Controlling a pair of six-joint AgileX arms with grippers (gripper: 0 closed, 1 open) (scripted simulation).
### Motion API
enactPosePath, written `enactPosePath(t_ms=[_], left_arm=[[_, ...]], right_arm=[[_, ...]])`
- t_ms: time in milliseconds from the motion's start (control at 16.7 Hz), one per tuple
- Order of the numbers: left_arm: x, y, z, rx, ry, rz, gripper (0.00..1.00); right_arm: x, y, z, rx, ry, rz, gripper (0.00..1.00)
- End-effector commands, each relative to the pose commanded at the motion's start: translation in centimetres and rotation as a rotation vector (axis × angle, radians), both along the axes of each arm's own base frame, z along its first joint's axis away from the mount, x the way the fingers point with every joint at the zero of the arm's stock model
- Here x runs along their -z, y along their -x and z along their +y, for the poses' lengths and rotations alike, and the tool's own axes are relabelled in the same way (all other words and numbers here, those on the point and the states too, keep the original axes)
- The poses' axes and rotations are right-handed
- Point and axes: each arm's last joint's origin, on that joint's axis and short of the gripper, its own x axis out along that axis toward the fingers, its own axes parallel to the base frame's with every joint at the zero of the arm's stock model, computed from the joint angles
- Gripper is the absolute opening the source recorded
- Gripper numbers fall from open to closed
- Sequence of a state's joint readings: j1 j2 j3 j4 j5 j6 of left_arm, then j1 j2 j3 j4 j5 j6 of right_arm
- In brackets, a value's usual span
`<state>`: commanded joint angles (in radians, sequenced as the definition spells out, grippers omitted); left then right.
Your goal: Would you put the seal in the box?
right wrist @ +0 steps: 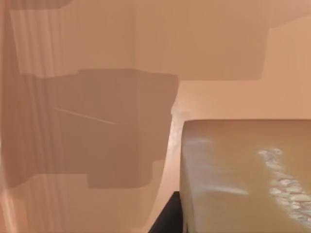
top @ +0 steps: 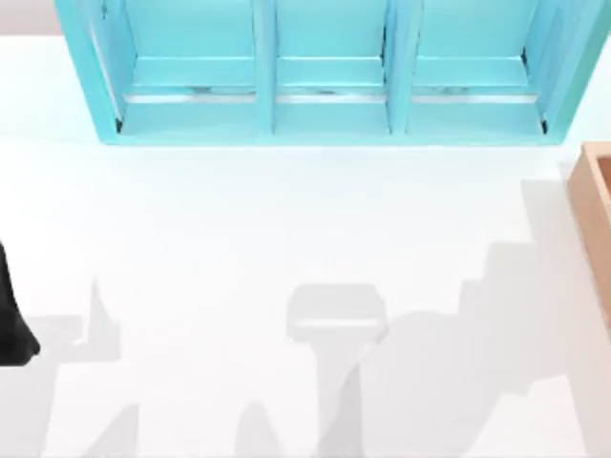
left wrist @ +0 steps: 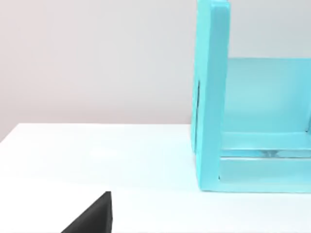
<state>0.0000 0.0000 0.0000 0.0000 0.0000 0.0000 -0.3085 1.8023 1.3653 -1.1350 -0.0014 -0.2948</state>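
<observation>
I am lowering the seal (right wrist: 243, 174) inside the box (right wrist: 87, 97); right tool's grip: cannot tell. Next: release.

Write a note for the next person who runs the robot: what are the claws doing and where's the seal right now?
Left arm: parked at the table's left edge.
Right claw: its wrist camera looks into the box's pale interior, with the seal close up in front of the lens, whitish speckled mark visible. I can't tell whether the claw still grips it.
Box: at the table's right edge, beside the turquoise shelf.
Done: seal brought to the box, apparently inside its walls.
Left: confirm the seal rests on the box floor, let go if still held, pull the right arm out.
</observation>
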Motion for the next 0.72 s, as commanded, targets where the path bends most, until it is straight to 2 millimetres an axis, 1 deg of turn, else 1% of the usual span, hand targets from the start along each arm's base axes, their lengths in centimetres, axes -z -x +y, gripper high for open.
enactPosePath(t_ms=[360, 420, 720], left_arm=[[0.0, 0.0, 0.0, 0.0, 0.0, 0.0, 1.0], [0.0, 0.0, 0.0, 0.0, 0.0, 0.0, 1.0], [0.0, 0.0, 0.0, 0.0, 0.0, 0.0, 1.0]], right_arm=[[0.0, 0.0, 0.0, 0.0, 0.0, 0.0, 0.98], [0.0, 0.0, 0.0, 0.0, 0.0, 0.0, 1.0], [0.0, 0.0, 0.0, 0.0, 0.0, 0.0, 1.0]])
